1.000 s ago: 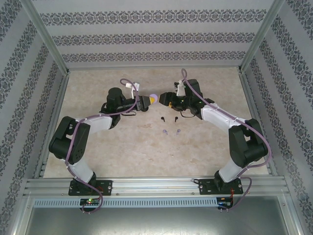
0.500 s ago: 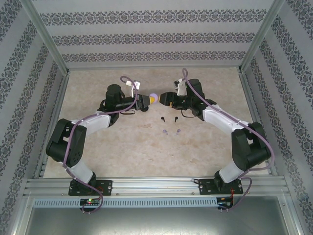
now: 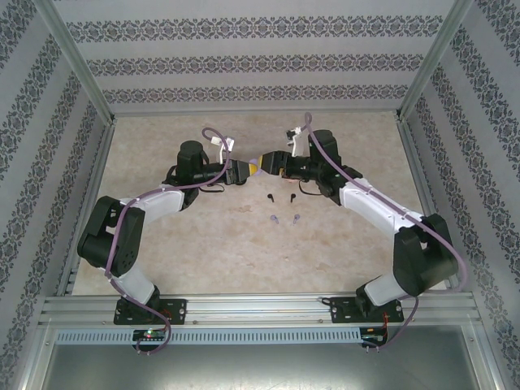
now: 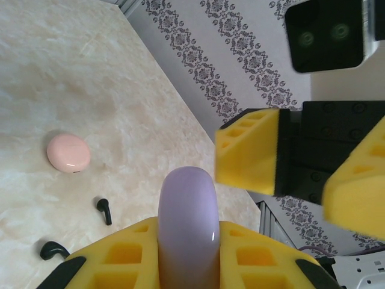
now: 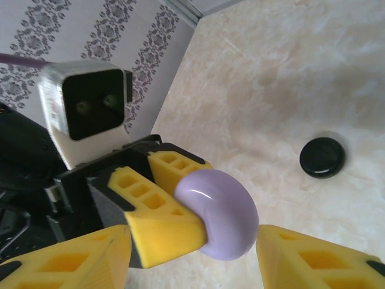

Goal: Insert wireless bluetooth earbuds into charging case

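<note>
I am holding the lilac case [image 4: 187,229] edge-on in the left gripper [image 3: 242,171], whose yellow pads are pressing against both of its faces, just above the centre of the overhead frame. The right gripper [image 5: 189,265] is gaping wide and carrying nothing, with both fingers on the same side of the case; I cannot tell whether either is touching it. The black earbuds [image 3: 269,197] are lying loose on the table [image 3: 341,244] just below the grippers in the overhead frame. The lilac earbuds [image 3: 276,219] are sitting a little lower still. A pink case [image 4: 68,153] is resting at the left of the left wrist frame. A black case [image 5: 322,157] is resting at the right of the right wrist frame.
</note>
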Controlling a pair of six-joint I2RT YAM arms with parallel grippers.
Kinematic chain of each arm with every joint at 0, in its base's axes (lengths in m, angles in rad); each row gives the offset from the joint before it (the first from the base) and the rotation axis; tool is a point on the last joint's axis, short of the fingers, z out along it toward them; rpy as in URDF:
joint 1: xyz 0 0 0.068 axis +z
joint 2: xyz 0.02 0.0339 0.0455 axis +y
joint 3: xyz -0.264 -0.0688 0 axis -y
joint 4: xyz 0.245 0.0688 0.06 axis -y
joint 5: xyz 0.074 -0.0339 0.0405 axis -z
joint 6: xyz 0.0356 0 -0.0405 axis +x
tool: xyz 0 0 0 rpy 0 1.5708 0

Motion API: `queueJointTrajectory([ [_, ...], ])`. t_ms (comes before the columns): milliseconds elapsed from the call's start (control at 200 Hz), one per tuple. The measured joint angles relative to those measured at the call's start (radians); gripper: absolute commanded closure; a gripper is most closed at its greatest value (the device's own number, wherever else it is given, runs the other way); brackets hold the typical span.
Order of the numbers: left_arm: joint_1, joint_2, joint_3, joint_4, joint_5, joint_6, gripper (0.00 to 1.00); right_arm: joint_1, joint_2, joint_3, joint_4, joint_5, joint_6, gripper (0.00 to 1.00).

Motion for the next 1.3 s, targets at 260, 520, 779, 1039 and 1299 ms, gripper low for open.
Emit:
queueJointTrajectory([
  [260, 0.001, 0.0, 0.0, -0.019, -0.009, -0.003, 1.0, 0.0, 0.071, 0.004, 0.014, -0.006, 0.0, 0.48],
  [520, 0.0, -0.013, 0.0, -0.023, 0.002, -0.005, 1.0, -0.073, 0.084, -0.061, 0.053, 0.015, 0.011, 0.5],
  [779, 0.0, -0.024, 0.0, -0.021, 0.005, -0.006, 1.0, -0.1, 0.042, -0.131, 0.049, 0.008, 0.016, 0.49],
  [1039, 0.0, -0.024, 0.0, -0.021, 0.008, -0.008, 1.0, -0.069, -0.03, -0.112, 0.057, -0.011, 0.032, 0.42],
  [1299, 0.0, -0.024, 0.0, -0.022, 0.006, -0.006, 1.0, -0.027, -0.03, -0.072, 0.074, 0.087, 0.192, 0.22],
])
